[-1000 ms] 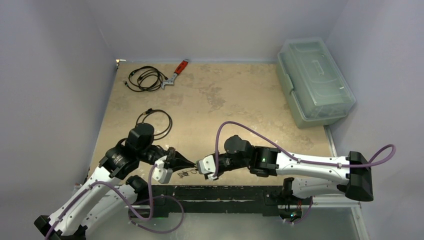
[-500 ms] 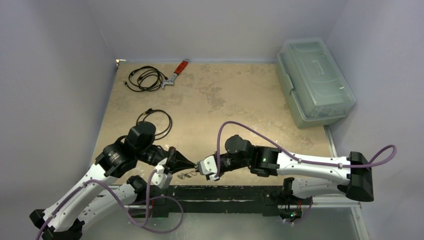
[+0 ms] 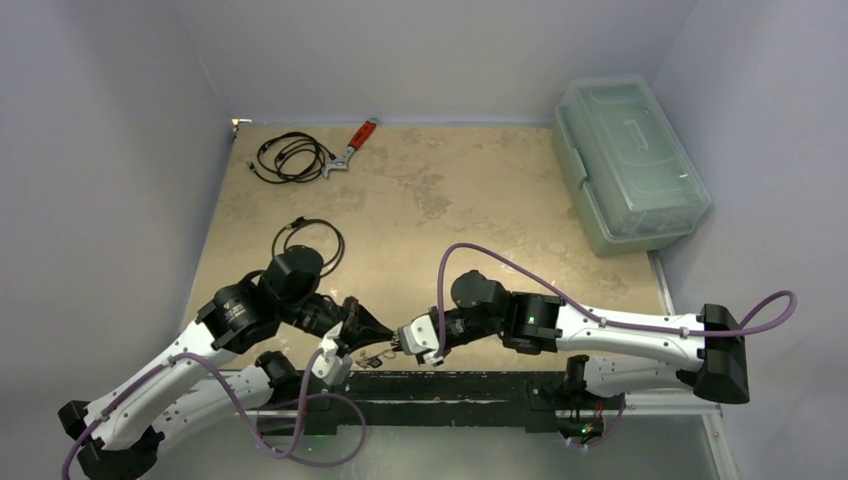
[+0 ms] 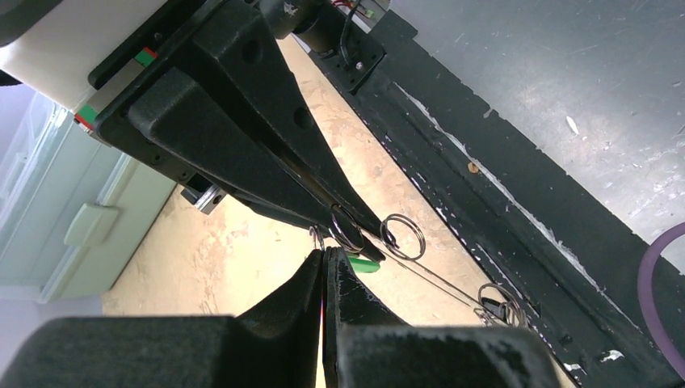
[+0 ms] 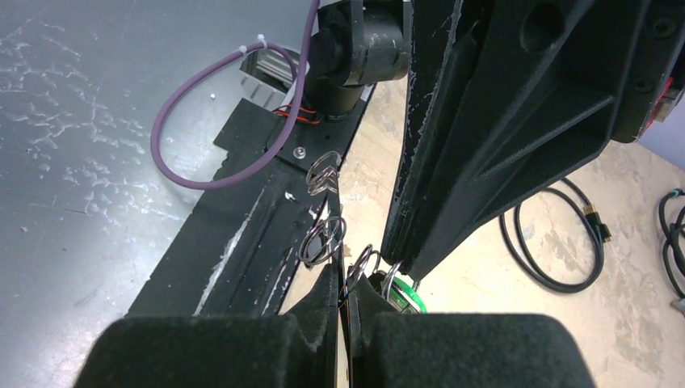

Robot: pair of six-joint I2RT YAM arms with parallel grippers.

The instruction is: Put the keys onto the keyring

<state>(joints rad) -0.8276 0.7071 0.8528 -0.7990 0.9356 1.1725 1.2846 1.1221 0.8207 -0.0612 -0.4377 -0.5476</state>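
Both grippers meet tip to tip just above the table's near edge. My left gripper (image 3: pixel 386 333) (image 4: pixel 325 252) is shut, with a small split ring (image 4: pixel 317 237) pinched at its tips; the green-tagged key (image 4: pixel 363 264) (image 5: pixel 409 296) hangs just below them. My right gripper (image 3: pixel 401 338) (image 5: pixel 349 280) is shut on the keyring, a thin grey wire (image 4: pixel 440 279) that runs off towards the black rail. Small rings (image 5: pixel 323 240) (image 4: pixel 501 303) dangle along it. In the top view the loop's dangling bits (image 3: pixel 372 357) show below the fingertips. No other key shows.
A black rail (image 3: pixel 450 385) runs along the near edge under the grippers. A coiled black cable (image 3: pixel 308 243) lies behind the left arm, with another coil (image 3: pixel 290 155) and a red-handled wrench (image 3: pixel 352 148) at the back left. A clear lidded box (image 3: pixel 630 165) stands back right.
The left arm has turned its wrist a little, its tips staying close to the right gripper. The dangling rings shifted slightly. Both grippers stayed shut.
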